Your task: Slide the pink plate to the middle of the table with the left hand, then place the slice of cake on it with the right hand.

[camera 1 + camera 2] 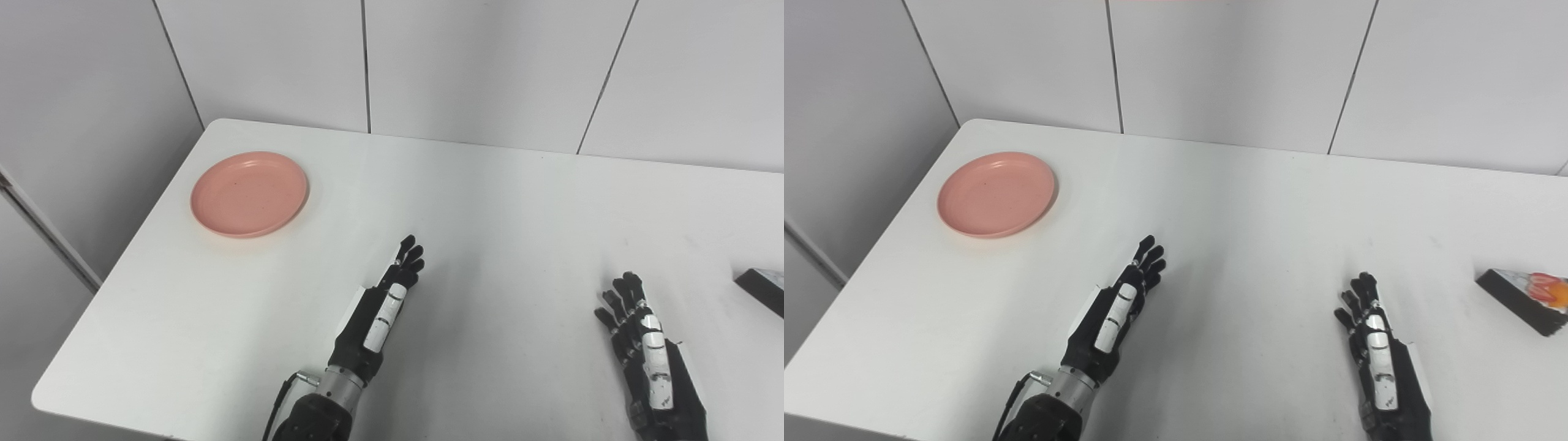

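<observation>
Both black-and-white robot hands, left hand (383,309) and right hand (1375,358), sit low over the smooth white table (1249,245), fingers straight, loosely apart, holding nothing, probably just staged; glossy round pink plastic plate (249,194) sits far-left, wedge-shaped dark slice of cake (1526,295) with red topping far-right, both untouched

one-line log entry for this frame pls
left hand: open, idle | right hand: open, idle | pink plate: far left, untouched | slice of cake: far right

My two head cameras look steeply down at the white table (490,202) — side by side, views almost wholly overlapping.
</observation>
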Available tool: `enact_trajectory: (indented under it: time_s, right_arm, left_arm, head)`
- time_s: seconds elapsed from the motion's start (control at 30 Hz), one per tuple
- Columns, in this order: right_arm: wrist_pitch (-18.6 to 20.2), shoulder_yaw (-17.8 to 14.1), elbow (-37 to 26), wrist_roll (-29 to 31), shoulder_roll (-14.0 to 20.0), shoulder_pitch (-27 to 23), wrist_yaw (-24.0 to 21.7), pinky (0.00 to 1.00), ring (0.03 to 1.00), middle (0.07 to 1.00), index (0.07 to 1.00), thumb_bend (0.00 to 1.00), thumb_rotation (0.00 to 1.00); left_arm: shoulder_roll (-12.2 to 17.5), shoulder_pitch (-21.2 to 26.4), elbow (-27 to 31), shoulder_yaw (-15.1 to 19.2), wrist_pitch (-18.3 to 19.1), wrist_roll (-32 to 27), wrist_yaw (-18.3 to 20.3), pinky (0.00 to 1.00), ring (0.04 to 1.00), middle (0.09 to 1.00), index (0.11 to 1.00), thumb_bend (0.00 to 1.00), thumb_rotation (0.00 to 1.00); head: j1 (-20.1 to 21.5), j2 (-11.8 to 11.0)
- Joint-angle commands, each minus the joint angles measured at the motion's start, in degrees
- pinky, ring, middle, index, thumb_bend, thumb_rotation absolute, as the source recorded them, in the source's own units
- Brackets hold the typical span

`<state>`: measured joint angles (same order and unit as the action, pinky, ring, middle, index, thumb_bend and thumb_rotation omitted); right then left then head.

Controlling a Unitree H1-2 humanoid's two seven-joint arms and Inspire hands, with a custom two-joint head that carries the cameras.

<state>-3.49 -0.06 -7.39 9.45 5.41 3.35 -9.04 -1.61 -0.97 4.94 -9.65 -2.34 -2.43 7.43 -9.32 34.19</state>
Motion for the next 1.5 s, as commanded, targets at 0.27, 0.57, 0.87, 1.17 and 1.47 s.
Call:
enact_trajectory:
  time_s: [0.27, 0.57, 0.87, 1.17, 1.47]
  right_arm:
    - [0.45, -0.25, -1.51, 0.31, 0.18, 0.88, 0.27, 0.99, 0.985, 1.0, 1.0, 0.52, 1.0]
    - [1.11, 0.02, -1.63, 0.86, -0.35, 0.64, 0.4, 1.0, 0.989, 1.0, 1.0, 0.52, 1.0]
    - [1.59, -0.14, -1.36, 1.86, 0.06, 0.37, 0.13, 1.0, 0.991, 1.0, 1.0, 0.53, 1.0]
    - [1.92, -0.02, -1.14, 1.85, 0.16, 0.32, 0.38, 1.0, 0.99, 1.0, 1.0, 0.53, 1.0]
    - [0.6, -0.03, -0.87, 0.7, 0.28, 0.92, 0.6, 0.98, 0.979, 0.998, 1.0, 0.52, 1.0]
  left_arm:
    - [-0.91, -1.28, 0.69, -0.37, 2.4, -2.1, 0.89, 1.0, 0.99, 0.998, 1.0, 0.56, 1.0]
    - [1.13, 1.32, 6.07, 1.17, 6.42, -5.43, 2.34, 0.99, 0.979, 0.994, 0.998, 0.59, 1.0]
    - [3.14, 7.05, 12.83, 4.79, 16.54, -9.09, 1.84, 0.96, 0.955, 0.957, 0.953, 0.62, 1.0]
    - [4.43, 13.15, 15.64, 8.87, 20.07, -10.91, 1.57, 0.96, 0.948, 0.954, 0.952, 0.58, 1.0]
    - [6.6, 21.83, 14.83, 14.33, 21.8, -12.81, -0.26, 0.96, 0.929, 0.934, 0.926, 0.51, 1.0]
  head:
    - [-0.68, 0.51]
    - [-1.53, 0.63]
    - [-2.47, 0.74]
    - [-2.58, 0.15]
    - [-2.46, -0.94]
